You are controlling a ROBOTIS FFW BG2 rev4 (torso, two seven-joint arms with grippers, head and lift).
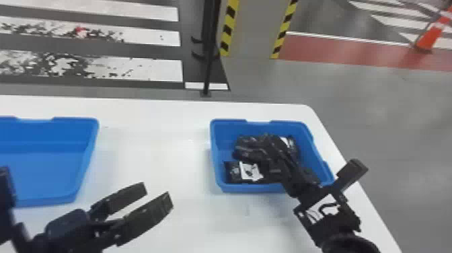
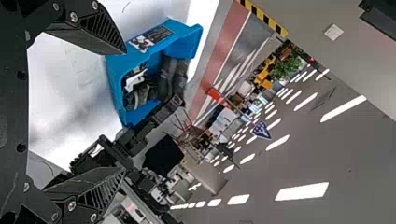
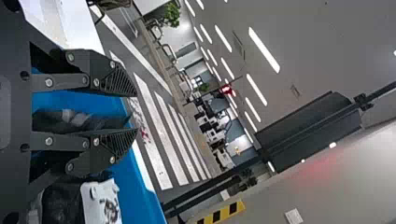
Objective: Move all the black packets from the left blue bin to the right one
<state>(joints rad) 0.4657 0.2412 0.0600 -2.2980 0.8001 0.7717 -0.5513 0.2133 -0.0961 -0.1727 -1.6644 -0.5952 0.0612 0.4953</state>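
Left gripper (image 1: pixel 158 193) over white table (image 1: pixel 151 134), fingers parted. Right gripper (image 1: pixel 284 163) inside right blue bin (image 1: pixel 217 158), fingers just starting to open, black packets (image 1: pixel 232 172) around it. Left blue bin (image 1: pixel 47 175) well apart. Orange cone (image 1: pixel 430 38) on floor beyond.

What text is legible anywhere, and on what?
No words or numbers legible.
White label on black packet, right bin: too blurred.
White patch on right arm: black marks, unreadable.
Blue-and-white sign in background: too small.
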